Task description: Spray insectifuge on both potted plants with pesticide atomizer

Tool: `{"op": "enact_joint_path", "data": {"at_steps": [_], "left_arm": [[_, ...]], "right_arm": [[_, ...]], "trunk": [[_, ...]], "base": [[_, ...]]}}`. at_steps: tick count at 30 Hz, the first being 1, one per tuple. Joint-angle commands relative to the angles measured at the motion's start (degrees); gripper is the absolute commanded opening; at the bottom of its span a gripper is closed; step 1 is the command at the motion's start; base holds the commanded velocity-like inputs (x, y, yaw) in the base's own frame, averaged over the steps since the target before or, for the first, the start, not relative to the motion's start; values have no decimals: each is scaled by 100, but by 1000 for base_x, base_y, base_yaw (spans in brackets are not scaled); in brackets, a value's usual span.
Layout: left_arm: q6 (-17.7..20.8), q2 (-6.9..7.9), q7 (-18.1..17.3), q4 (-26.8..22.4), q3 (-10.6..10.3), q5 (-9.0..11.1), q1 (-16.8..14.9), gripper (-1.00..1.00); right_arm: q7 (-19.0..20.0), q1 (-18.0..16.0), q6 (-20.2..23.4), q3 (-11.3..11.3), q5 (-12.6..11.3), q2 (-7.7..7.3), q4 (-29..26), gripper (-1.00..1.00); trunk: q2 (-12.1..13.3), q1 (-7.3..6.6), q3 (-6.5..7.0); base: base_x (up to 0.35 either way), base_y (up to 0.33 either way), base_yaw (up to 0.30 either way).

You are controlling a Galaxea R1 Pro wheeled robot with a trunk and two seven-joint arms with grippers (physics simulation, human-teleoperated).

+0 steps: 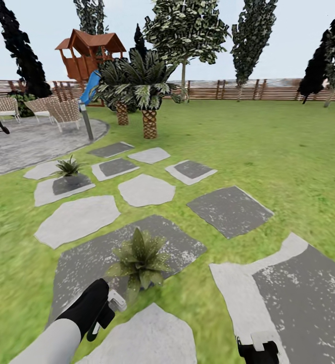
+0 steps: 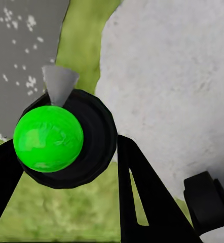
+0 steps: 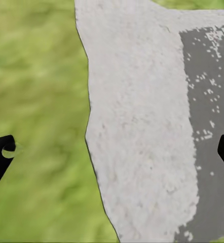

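The black right gripper (image 1: 258,351) is cut by the head view's bottom edge, so its finger spread there is unclear. Ahead of the black left gripper (image 1: 102,314), the small whitish-nozzled atomizer (image 1: 117,302) shows little besides its head, its body hidden.

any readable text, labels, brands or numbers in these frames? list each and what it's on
None: no legible text in any view.
Pesticide atomizer in the left gripper: plain green and black body, no label visible.
Stepping stones: only pale speckles, no markings.
Post by the patio: no readable sign.
Playhouse and fence: no lettering that can be made out.
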Motion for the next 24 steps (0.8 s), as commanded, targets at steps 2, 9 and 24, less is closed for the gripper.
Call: {"op": "enact_joint_path", "data": {"at_steps": [2,9,24], "left_arm": [[8,-5,-57,-6,-11,-64,-4,-100],[8,-2,-56,-5,-11,-64,-3,-100],[8,1,-55,3,-11,-72,-4,-100]], "right_arm": [[-28,-4,-20,-32,61,0,8,100],[-26,-4,-20,-32,61,-2,8,100],[-27,-4,-20,-32,61,0,8,100]], "trunk": [[-2,-1,-5],[-2,-1,-5],[-2,-1,-5]], "base": [[0,0,275],[0,-100,190],[5,-264,189]]}}
